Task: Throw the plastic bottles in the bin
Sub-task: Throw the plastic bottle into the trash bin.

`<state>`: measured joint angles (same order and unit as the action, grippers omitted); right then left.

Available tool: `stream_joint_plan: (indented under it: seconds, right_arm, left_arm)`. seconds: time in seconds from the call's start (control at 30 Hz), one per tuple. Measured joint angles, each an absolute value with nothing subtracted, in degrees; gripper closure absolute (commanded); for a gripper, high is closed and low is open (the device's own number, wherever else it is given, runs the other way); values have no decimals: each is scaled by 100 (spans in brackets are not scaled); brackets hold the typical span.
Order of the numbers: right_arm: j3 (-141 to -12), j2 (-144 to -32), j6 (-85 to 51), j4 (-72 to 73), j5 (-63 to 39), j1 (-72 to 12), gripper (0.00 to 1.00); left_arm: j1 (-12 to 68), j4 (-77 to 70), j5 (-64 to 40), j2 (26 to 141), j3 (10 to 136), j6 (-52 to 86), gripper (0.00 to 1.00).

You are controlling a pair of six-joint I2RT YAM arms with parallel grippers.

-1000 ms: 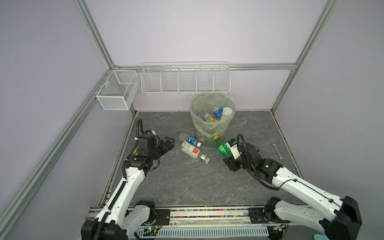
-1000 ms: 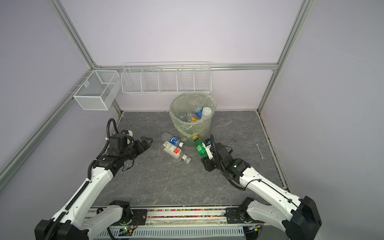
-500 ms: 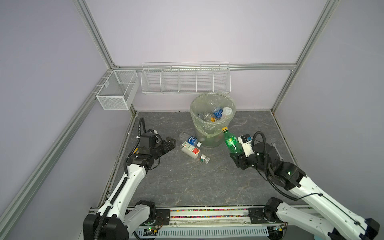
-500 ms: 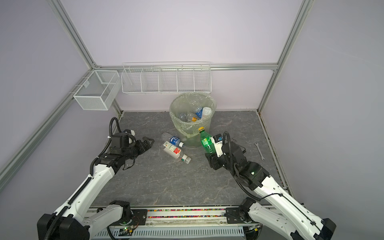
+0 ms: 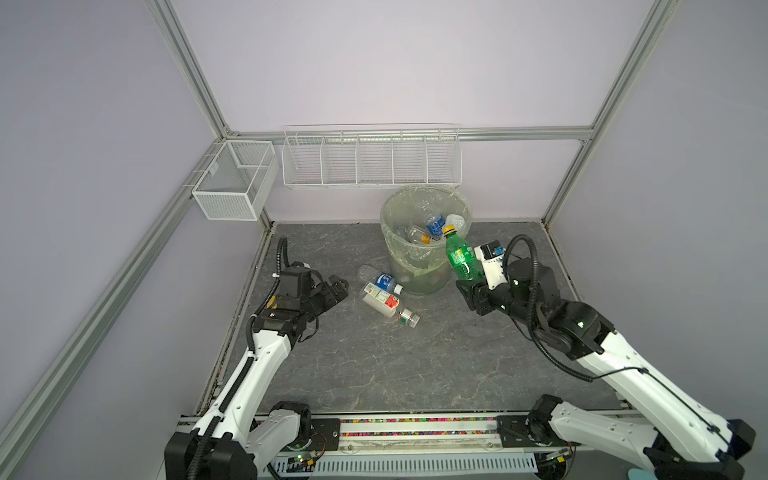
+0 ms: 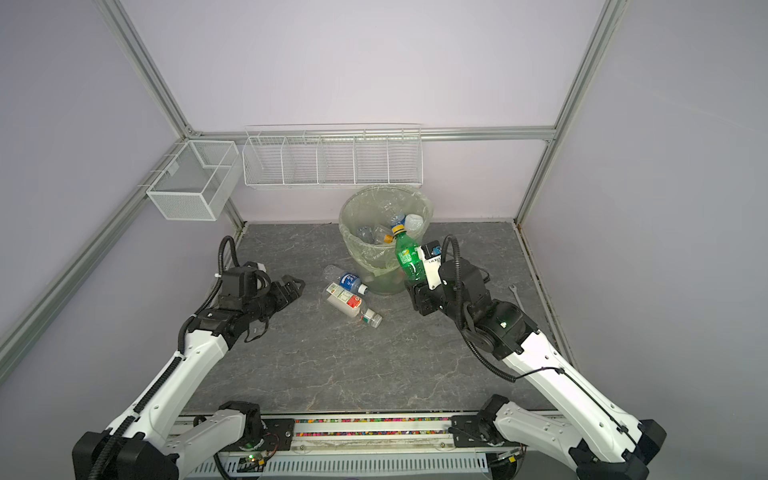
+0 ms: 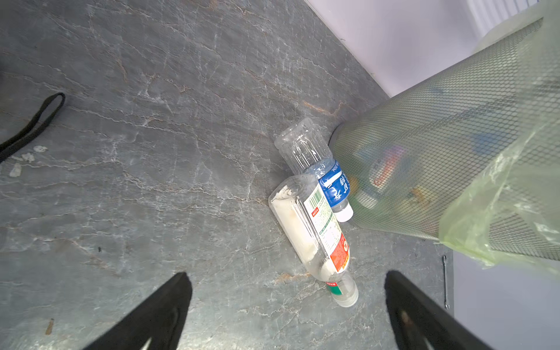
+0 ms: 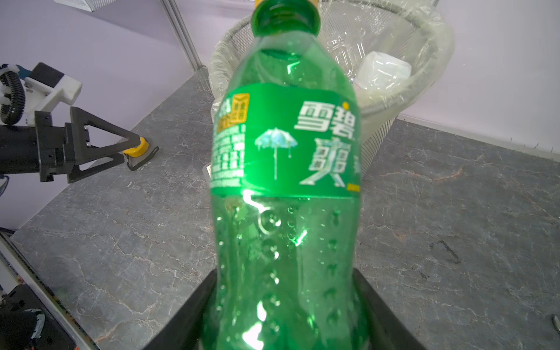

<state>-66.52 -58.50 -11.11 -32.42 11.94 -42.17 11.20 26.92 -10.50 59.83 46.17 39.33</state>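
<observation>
Stage view of the bottle-clearing cell. The right claw (image 5: 471,280) gripped the green bottle (image 5: 458,257) by its lower body, one jaw pressed to each side. The bottle stood nearly upright with its yellow cap on top, just beside the bin (image 5: 388,249) on the robot's right. In both top views the cap overlapped the bin's rim.

The left claw (image 5: 337,289) was spread wide and held nothing. It sat low over the grey floor (image 5: 374,365), pointing toward two bottles that lay on their sides.

Of these, the blue-labelled bottle (image 7: 321,169) rested against the foot of the bin. The red-labelled bottle (image 7: 315,230) lay alongside and touched it, its base end nearest the left claw.

Several more bottles (image 5: 432,220) lay inside the lined bin.

A white wire rack (image 5: 370,166) and a mesh box (image 5: 232,187) hung on the frame behind. A small wrench (image 6: 514,293) lay on the floor to the far right.
</observation>
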Motion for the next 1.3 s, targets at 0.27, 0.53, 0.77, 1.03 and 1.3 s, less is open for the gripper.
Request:
stream_joint_plan:
  seconds: [0.27,0.53,0.77,1.03,1.3]
  right_arm:
    - [-6316,-5787,-1140,-3133,1085,-4217,45]
    - [-5745,-5319,-1317,-3234,1094,-4217,45]
    - [-6663,-5946,-1284,-3389,1236,-4217,43]
    - [-9470,-8259,-972,-3715,1584,-4093,34]
    - [-11222,-9959,-633,-4333,1688,-3640,12]
  left_arm:
    - [1120,2718,-1055,5983,4617,3874,1]
    - [1120,2727,-1050,5968,4617,3787,1]
    - [1120,2685,-1052,6003,4617,3763,1]
    - [1120,2683,-1120,6132,4619,3765,1]
    - [1120,2687,-1140,6311,4921,3787,1]
